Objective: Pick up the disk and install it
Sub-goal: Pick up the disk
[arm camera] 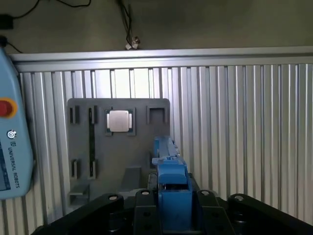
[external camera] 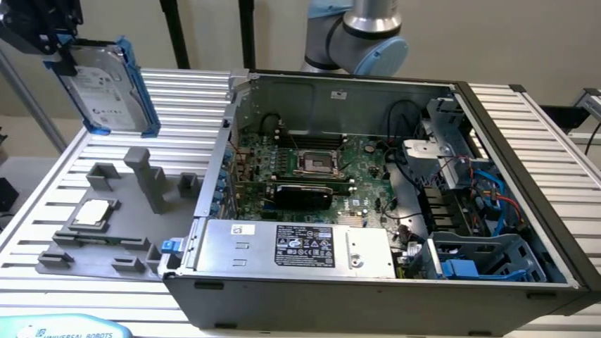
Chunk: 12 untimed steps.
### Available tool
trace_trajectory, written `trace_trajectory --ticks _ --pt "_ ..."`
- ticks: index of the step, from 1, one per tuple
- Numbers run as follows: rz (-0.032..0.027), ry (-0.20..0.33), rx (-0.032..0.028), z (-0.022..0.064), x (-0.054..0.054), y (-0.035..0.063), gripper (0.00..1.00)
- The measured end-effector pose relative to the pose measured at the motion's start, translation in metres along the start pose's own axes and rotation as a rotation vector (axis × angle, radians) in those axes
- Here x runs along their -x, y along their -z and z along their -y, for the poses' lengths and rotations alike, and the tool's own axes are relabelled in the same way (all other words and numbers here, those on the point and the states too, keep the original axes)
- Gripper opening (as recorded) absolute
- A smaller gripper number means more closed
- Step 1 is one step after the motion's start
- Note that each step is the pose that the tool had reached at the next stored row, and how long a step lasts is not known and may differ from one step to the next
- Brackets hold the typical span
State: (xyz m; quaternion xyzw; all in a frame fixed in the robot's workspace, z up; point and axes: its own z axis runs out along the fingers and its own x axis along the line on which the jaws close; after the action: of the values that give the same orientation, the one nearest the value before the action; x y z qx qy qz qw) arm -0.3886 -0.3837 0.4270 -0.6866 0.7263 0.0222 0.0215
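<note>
We see the disk in the upper left of the exterior view, hanging on edge and a little tilted, clear of the table below it. Its white label faces us and the blue rail runs round its edges. The gripper has it by the upper end, jaws partly closed and clamped on the frame. In the wrist view the disk shows edge-on as a blue strip between the black fingers.

Under the disk, in the left of the exterior view, lies a grey tray with raised posts and pockets. One square pocket holds a silver chip; the pockets around it hold nothing that we can make out.

The open case fills the middle and right. Inside it sit the motherboard, a silver power supply along the near wall, and a blue-grey drive bay in the lower right corner, with loose cables beside it. The disk is well apart from that bay.
</note>
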Motion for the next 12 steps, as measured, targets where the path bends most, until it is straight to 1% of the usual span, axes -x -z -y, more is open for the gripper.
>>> trace_trajectory --ticks 5,9,12 --pt "0.0043 0.0 0.0011 0.0226 0.001 0.0227 0.33" --pt "0.0047 0.0 0.0027 0.0407 0.0 0.0401 0.33" --pt "0.0049 0.0 0.0035 0.0547 -0.001 0.0513 0.33"
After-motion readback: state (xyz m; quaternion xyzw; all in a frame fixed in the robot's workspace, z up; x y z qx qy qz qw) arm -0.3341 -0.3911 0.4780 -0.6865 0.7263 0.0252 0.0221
